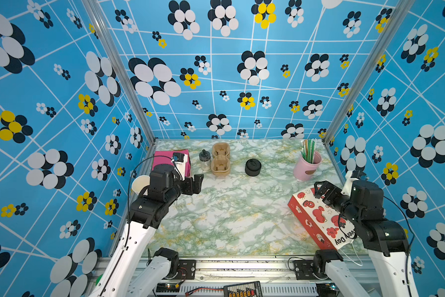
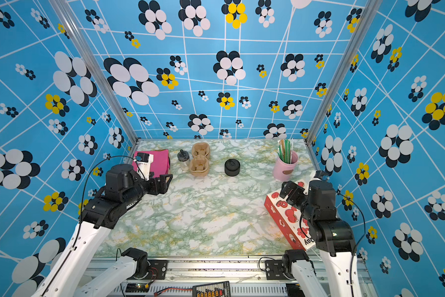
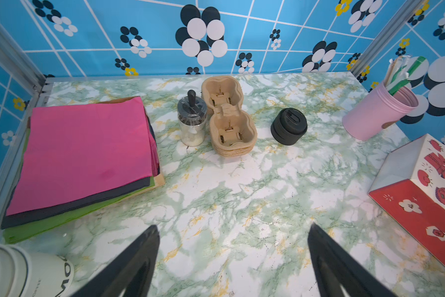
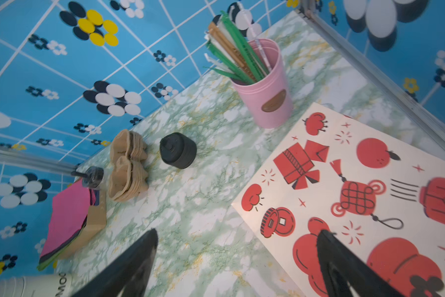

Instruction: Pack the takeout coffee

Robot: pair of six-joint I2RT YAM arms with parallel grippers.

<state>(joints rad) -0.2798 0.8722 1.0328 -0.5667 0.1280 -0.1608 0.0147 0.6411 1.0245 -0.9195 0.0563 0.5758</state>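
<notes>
Opening step, I judge; both empty, jaws spread; left gripper (image 1: pixel 200 183) near the cups (image 1: pixel 140 184) at the left edge; right gripper (image 1: pixel 319 190) over the bag (image 1: pixel 316 218); no lidded coffee shows; lids (image 1: pixel 253 167) far-middle; next: grasp one cup.

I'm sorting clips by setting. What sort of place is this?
Probably a mock coffee takeout counter in a robot test booth: stacked pulp cup carriers, a stack of black lids and a pink tin of straws on a marble-patterned table between blue flowered walls.
</notes>
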